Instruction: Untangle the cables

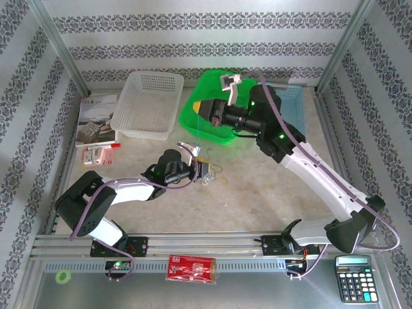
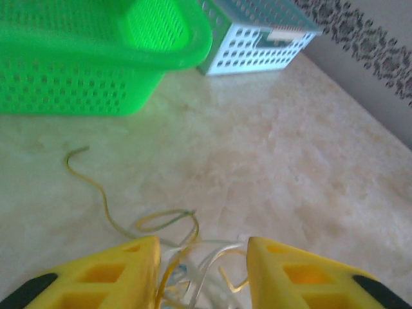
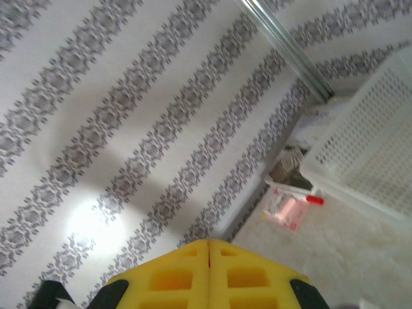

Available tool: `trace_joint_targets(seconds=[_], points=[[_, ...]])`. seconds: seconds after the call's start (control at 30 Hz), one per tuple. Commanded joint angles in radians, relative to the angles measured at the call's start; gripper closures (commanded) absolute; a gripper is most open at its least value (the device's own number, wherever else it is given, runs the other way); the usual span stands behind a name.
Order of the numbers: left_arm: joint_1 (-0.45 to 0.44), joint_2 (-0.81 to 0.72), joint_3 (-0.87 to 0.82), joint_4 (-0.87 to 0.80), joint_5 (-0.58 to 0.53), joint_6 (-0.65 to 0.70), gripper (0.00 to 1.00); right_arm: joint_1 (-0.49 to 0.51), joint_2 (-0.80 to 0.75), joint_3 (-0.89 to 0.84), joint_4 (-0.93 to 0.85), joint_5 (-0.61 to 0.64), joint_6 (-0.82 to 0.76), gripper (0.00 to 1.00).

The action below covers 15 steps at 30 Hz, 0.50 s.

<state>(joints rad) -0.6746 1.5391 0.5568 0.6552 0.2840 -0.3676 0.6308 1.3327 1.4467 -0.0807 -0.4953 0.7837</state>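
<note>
The thin, limp whitish, yellow and green cables (image 2: 187, 264), tangled at the centre of the bench (image 1: 257, 187) between the closing jaws of the left gripper (image 2: 201, 248), were judged light, snag-prone and best taken by a loose end, while the jaws of the right gripper (image 3: 208, 244) were clenched.
</note>
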Motion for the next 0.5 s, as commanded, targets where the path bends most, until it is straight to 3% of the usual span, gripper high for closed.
trace_joint_targets(seconds=[0.0, 0.17, 0.47], points=[[-0.012, 0.028, -0.056, 0.096, 0.013, -0.042, 0.65, -0.048, -0.007, 0.113, 0.057, -0.035, 0.032, 1.0], [-0.011, 0.048, -0.112, 0.134, 0.012, -0.061, 0.72, -0.137, -0.019, 0.211, 0.093, -0.053, 0.077, 1.0], [-0.011, 0.061, -0.167, 0.178, 0.008, -0.086, 0.73, -0.317, -0.077, 0.265, 0.119, 0.012, 0.088, 1.0]])
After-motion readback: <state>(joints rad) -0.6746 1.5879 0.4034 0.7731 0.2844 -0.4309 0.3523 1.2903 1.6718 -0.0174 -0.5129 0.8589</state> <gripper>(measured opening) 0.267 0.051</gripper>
